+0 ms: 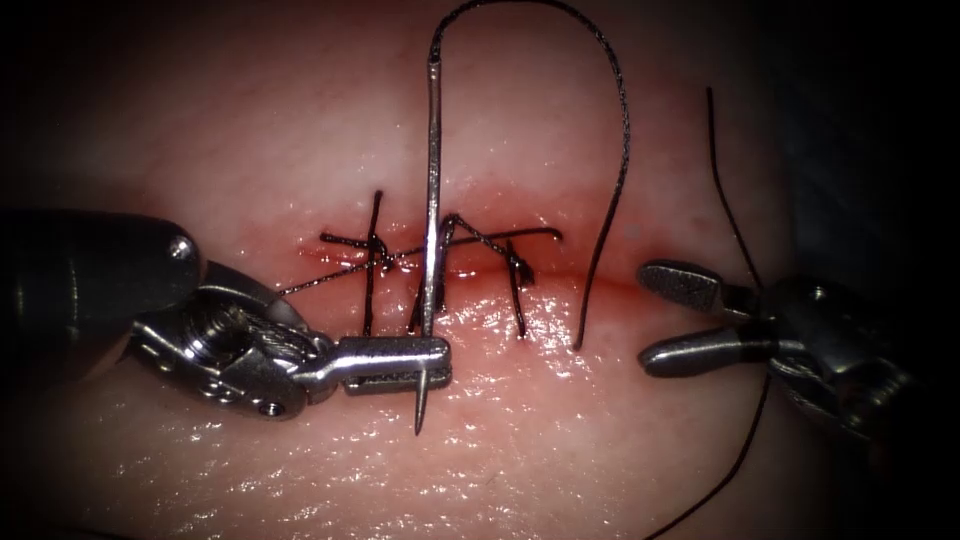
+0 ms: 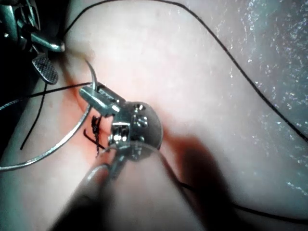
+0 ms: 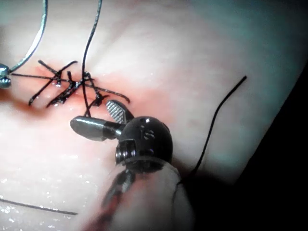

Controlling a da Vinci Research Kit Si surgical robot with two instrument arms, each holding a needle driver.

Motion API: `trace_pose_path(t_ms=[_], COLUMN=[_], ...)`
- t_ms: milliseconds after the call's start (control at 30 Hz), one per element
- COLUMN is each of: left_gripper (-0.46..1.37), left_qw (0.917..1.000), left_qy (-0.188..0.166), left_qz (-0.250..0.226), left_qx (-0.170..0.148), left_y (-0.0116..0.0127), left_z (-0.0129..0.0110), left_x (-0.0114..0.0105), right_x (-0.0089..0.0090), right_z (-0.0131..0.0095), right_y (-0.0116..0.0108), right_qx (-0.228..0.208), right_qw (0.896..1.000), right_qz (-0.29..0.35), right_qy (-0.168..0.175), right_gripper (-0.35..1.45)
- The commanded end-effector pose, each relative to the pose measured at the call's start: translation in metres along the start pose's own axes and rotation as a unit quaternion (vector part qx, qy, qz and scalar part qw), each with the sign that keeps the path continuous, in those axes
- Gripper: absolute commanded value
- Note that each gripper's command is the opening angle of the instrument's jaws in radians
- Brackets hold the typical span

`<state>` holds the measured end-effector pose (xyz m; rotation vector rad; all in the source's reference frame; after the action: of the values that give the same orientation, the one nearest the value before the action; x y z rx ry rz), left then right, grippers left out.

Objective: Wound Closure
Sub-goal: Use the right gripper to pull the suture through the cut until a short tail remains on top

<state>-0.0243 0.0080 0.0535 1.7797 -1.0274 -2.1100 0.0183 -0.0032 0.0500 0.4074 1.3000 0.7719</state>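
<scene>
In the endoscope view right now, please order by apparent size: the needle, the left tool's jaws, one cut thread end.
1. needle, held near its tip
2. left tool jaws, shut
3. cut thread end

The right tool holds nothing.

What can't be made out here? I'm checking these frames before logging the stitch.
- Endoscope view: the thread leaves the needle and its arc is cut by the top edge.
- Where the thread enters the tissue can be made out.
- The loose strand by the open right tool runs off the bottom edge.
- The left tool covers the needle near its tip.
</scene>
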Motion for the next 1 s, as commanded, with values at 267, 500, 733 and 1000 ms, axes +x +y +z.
trace_pose_path(t_ms=[267, 500, 733, 1000], left_gripper=[-0.35, -0.35, -0.35, -0.35], left_qw=[1.0, 0.9998, 0.9998, 0.9997], left_qy=[-0.004, -0.009, -0.009, -0.01], left_qz=[-0.008, -0.016, -0.018, -0.021], left_qx=[0.0, 0.0, 0.0, 0.0], left_y=[-0.0007, -0.001, -0.001, -0.0011], left_z=[-0.0012, -0.0021, -0.0023, -0.0026], left_x=[-0.0002, -0.0004, -0.0004, -0.0005], right_x=[-0.0022, -0.0037, -0.0039, -0.0037], right_z=[0.0022, 0.0035, 0.0039, 0.0038], right_y=[-0.0006, 0.0005, 0.0004, 0.0002], right_qx=[-0.015, -0.037, -0.059, -0.1], right_qw=[0.998, 0.995, 0.994, 0.989], right_qz=[-0.047, -0.07, -0.067, -0.058], right_qy=[-0.035, -0.056, -0.059, -0.09], right_gripper=[1.15, 1.15, 0.88, -0.35])
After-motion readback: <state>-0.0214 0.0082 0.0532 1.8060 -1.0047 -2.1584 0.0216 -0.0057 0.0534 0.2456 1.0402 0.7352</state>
